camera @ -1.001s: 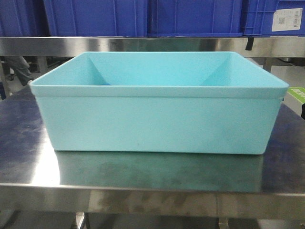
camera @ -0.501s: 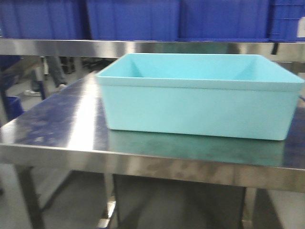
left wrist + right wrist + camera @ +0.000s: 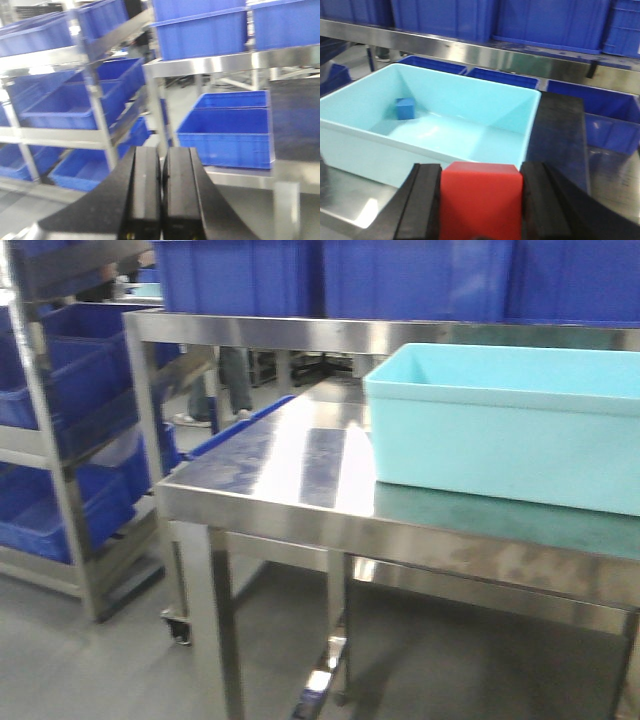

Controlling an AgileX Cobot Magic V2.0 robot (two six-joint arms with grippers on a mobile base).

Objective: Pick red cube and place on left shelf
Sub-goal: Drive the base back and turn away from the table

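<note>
The red cube (image 3: 481,202) fills the space between the two black fingers of my right gripper (image 3: 481,200), which is shut on it in front of the light blue bin (image 3: 485,115). In the left wrist view my left gripper (image 3: 161,192) is shut, its black fingers pressed together with nothing between them. The left shelf (image 3: 40,430), a tiered steel rack holding blue crates (image 3: 60,510), stands at the left edge of the front view and also shows in the left wrist view as the left shelf (image 3: 95,105). Neither gripper appears in the front view.
The light blue bin (image 3: 510,430) rests on a steel table (image 3: 270,480) right of the rack. A small blue cube (image 3: 405,108) lies inside the bin. Blue crates (image 3: 400,280) line a steel rail behind the table. Another blue crate (image 3: 227,127) sits under a steel frame.
The front view has swung left: the bin has slid from the centre to the right edge, and the table's left corner, the floor and the rack with blue crates have come into view.
</note>
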